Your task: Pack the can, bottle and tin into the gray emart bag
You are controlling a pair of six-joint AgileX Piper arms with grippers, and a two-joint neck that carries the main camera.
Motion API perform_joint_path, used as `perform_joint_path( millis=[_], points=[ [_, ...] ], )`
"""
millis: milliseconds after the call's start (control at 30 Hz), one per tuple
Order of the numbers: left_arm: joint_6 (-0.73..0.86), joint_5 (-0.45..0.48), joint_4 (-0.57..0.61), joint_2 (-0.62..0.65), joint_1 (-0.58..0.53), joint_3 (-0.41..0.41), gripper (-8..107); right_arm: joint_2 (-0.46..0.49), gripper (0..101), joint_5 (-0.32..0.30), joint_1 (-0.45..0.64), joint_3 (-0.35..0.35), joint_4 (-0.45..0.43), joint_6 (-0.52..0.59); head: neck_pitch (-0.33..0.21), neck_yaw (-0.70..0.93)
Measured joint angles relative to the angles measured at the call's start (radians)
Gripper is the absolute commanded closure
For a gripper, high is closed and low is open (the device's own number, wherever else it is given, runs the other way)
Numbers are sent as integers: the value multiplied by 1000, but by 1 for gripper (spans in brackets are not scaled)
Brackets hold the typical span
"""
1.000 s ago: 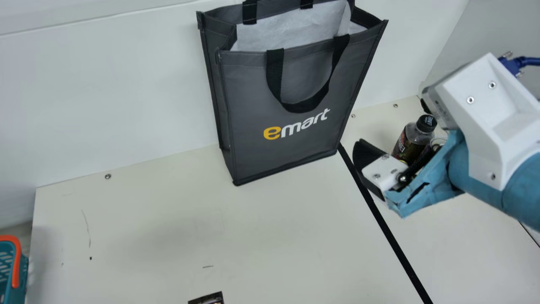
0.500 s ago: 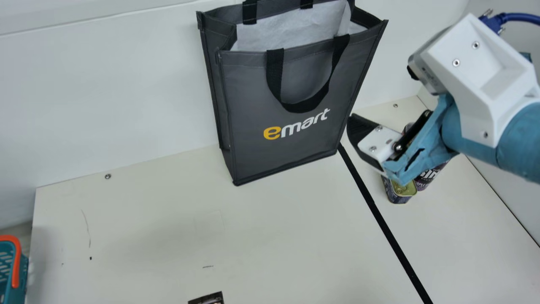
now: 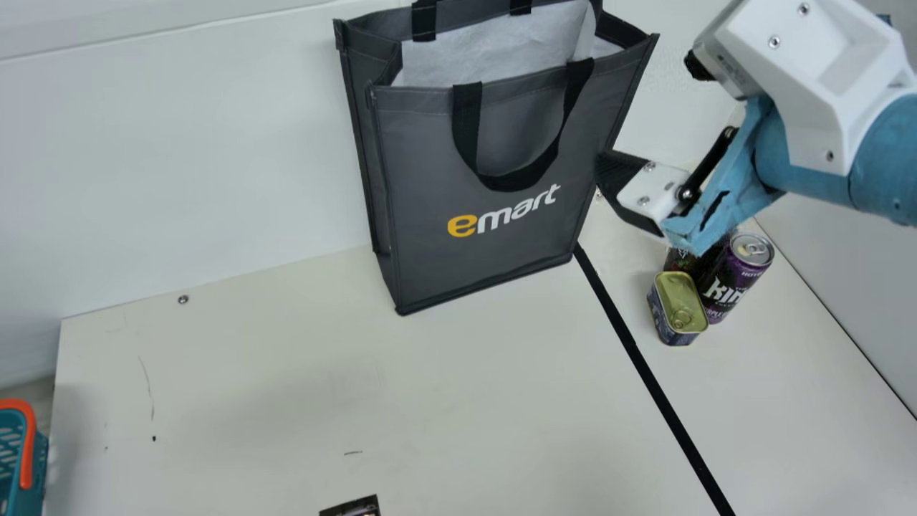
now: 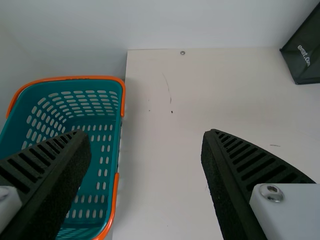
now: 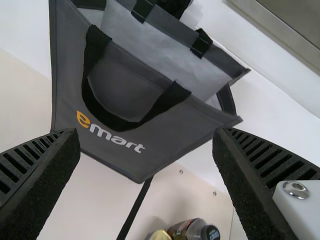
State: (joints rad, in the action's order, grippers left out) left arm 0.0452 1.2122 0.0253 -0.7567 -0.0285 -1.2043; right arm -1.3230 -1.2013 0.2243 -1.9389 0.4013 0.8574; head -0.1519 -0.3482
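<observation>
Closest in, at the main view's bottom edge, a dark object (image 3: 351, 507) pokes in, mostly cut off. In the left wrist view, the left gripper (image 4: 146, 134) has its fingers spread wide, released, with one over the teal basket (image 4: 75, 77) with orange handles and the other over the cream table (image 4: 150, 175).

Now the right arm (image 3: 817, 165)! It comes in from the main view's right edge, slanting down toward the bag, wrist raised above the table. The right gripper (image 3: 617, 175) is angled at the bag's right side, and its wrist view shows the claw (image 5: 146, 132) released too, fingers well apart.

Beneath that arm, beyond the black strip (image 3: 648, 369), stand the tin (image 3: 679, 304), the purple can (image 3: 741, 272) right by it, and the bottle (image 3: 680, 261) just behind, partly hidden by the arm. Farthest back, the gray emart bag (image 3: 430, 179) is upright near the wall, mouth open, pale lining (image 3: 494, 54) inside, its front handle hanging down.
</observation>
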Motion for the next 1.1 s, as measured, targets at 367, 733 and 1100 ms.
perform_joint_path(
  millis=[367, 733, 1100],
  points=[
    [0, 0, 0, 0, 0, 0, 9, -105, 10, -20, -18, -123, 28, 56, 0, 2],
    [0, 0, 0, 0, 0, 0, 9, -200, 10, -19, -77, -206, 33, 113, 0, 0],
    [0, 0, 0, 0, 0, 0, 9, -299, 10, -18, -130, -289, 35, 172, 0, 0]
  ],
)
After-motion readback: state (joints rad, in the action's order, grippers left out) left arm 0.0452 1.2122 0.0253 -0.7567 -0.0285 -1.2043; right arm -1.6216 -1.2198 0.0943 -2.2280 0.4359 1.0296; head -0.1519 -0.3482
